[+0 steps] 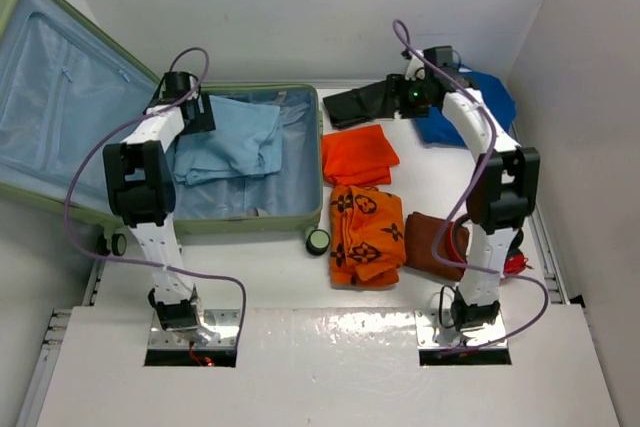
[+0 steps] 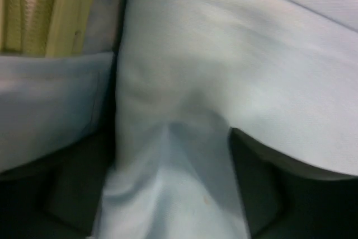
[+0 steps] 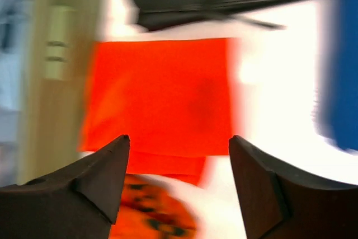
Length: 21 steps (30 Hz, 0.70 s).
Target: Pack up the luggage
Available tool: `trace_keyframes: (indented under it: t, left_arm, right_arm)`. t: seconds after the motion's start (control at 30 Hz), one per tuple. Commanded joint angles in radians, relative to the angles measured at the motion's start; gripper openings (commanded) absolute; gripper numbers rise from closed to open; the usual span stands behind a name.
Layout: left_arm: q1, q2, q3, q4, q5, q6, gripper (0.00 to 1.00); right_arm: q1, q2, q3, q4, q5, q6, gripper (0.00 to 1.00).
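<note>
The luggage [image 1: 322, 162] lies open at the left, its lid leaning back. A light-blue garment [image 1: 235, 147] lies inside it. My left gripper [image 1: 200, 115] is low at the garment's far left corner. In the left wrist view its dark fingers [image 2: 263, 194] stand wide apart, with the garment [image 2: 224, 54] bulging between them. My right gripper [image 1: 397, 92] hangs open and empty above the table, between a black garment [image 1: 360, 105] and a plain orange cloth [image 1: 358, 155]. The right wrist view shows the open gripper [image 3: 176, 141] over that orange cloth [image 3: 162, 93].
A patterned orange cloth [image 1: 366, 232] and a brown cloth [image 1: 432, 244] lie at front right. A blue cloth bag [image 1: 500, 97] sits at the back right behind the right arm. A black caster wheel [image 1: 317, 240] juts from the suitcase's near corner. Walls close in on both sides.
</note>
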Motion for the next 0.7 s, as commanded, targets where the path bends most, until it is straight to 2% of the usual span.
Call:
trace_keyframes:
  t: [0.0,0.03,0.07,0.13,0.2,0.33,0.47,0.6,0.63,0.67]
  left_arm:
    - [0.022,-0.234,-0.073,0.113,0.016,0.023,0.94]
    - [0.008,-0.271,-0.095,0.131,0.092,0.035,1.00]
    - [-0.001,-0.305,-0.111,0.150,0.120,0.046,1.00]
    - [-0.035,-0.381,-0.120,0.161,0.201,0.074,1.00]
    - [-0.078,-0.417,-0.120,0.161,0.202,0.083,1.00]
    - [-0.152,-0.475,-0.111,0.161,0.189,0.072,1.00]
    - [-0.221,-0.485,-0.111,0.161,0.200,0.072,1.00]
    - [-0.277,-0.485,-0.101,0.161,0.241,0.048,1.00]
    - [-0.287,-0.485,-0.101,0.161,0.258,0.048,1.00]
    - [-0.296,-0.475,-0.092,0.161,0.269,0.037,1.00]
  right_arm:
    - [-0.048,-0.110,-0.051,0.062,0.236,-0.175,0.72]
    - [-0.054,-0.119,-0.071,0.087,0.266,-0.234,0.74]
    - [-0.059,-0.127,-0.088,0.110,0.298,-0.249,0.77]
    - [-0.077,-0.122,-0.151,0.191,0.367,-0.438,0.81]
    - [-0.095,-0.072,-0.156,0.233,0.454,-0.521,0.83]
    - [-0.099,0.059,-0.072,0.239,0.566,-0.523,0.90]
    - [-0.094,0.192,0.028,0.227,0.602,-0.484,0.99]
    - [-0.106,0.335,0.143,0.164,0.617,-0.474,0.99]
    - [-0.111,0.352,0.162,0.144,0.616,-0.474,0.98]
    - [-0.117,0.381,0.189,0.112,0.613,-0.478,0.92]
